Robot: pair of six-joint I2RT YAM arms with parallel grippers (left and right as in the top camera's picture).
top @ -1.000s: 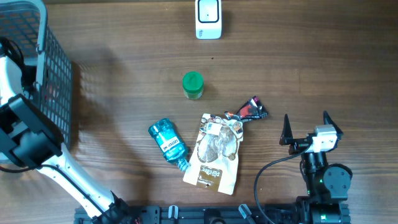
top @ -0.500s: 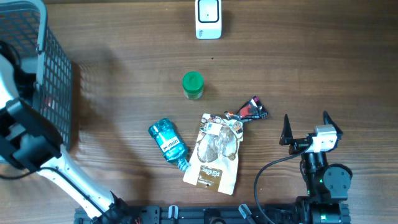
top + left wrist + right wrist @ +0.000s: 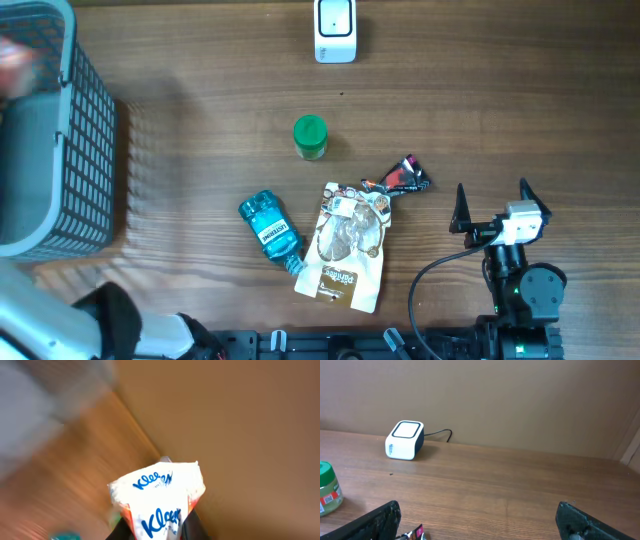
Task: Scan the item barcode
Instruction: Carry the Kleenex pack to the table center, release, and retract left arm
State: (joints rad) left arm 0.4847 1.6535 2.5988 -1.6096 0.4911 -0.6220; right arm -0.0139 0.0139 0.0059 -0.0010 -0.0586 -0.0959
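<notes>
One grey mesh basket stands at the far left of the wooden table. The left gripper, clear only in its own blurred wrist view, is clenched on a white Kleenex tissue pack, which sticks out between its dark fingers. Mid-table, a blue bottle lies on its side just beside a white snack pouch. A green-lidded jar stands behind them. The white scanner sits at the far edge. A red-and-black wrapper lies at the pouch's upper right corner. Far right, the right gripper has its jaws spread wide, grasping nothing.
</notes>
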